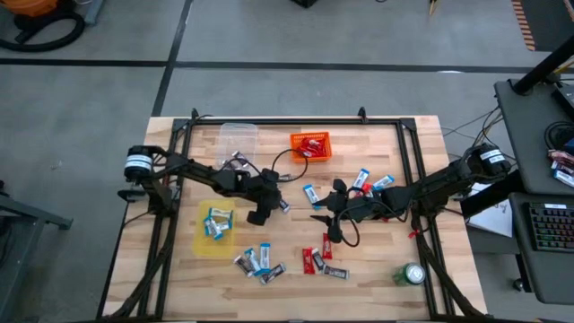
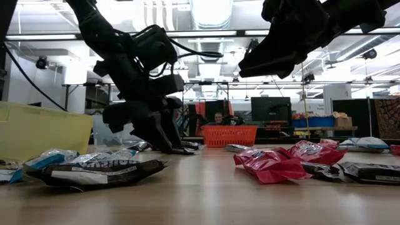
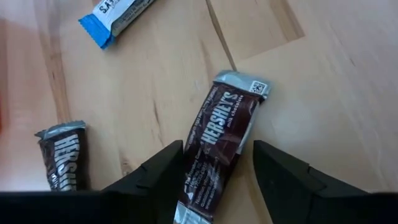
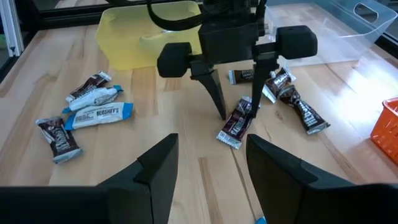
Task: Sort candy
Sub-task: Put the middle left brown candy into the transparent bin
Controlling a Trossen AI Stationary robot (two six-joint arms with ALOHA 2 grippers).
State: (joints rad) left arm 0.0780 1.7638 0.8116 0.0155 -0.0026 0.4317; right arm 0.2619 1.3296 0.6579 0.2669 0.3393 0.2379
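Observation:
A dark brown candy bar (image 3: 217,140) lies flat on the wooden table near its middle. My left gripper (image 3: 219,152) is open and slants down over it, one finger on each long side of the bar (image 4: 239,124); no touch shows. My right gripper (image 4: 205,165) is open and holds nothing. It hovers above the table just right of the left gripper (image 1: 276,205). More candy lies loose: dark bars (image 4: 298,107) beside the left gripper, a mixed cluster (image 1: 258,262) near the front edge, red bars (image 1: 314,258), and blue-and-white bars (image 1: 368,179).
A yellow bin (image 1: 202,242) at the left front holds blue-and-white bars. An orange bin (image 1: 310,144) at the far middle holds red ones. A clear bin (image 1: 238,135) stands far left. A green can (image 1: 413,274) sits at the right front corner. Black frame rails (image 1: 408,161) border the table.

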